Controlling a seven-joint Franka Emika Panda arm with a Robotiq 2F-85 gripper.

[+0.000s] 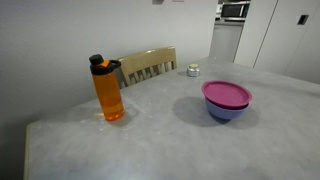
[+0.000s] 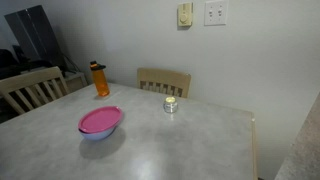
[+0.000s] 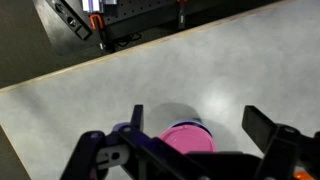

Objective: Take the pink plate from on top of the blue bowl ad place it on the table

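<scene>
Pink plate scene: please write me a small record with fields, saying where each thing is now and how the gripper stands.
plate: round magenta-pink plastic plate, lying on top of the bowl
bowl: round periwinkle-blue plastic bowl, upright on the table
table: light grey mottled table
gripper: Robotiq gripper, open, above the plate, holding nothing; shown only in the wrist view
others: tall orange bottle and small jar, both standing apart from the bowl
task state: plate not yet lifted

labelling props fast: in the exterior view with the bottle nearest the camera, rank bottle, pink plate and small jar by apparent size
In an exterior view:
1. orange bottle, though it stands nearest the camera, so unsure
2. pink plate
3. small jar, farthest back
</scene>
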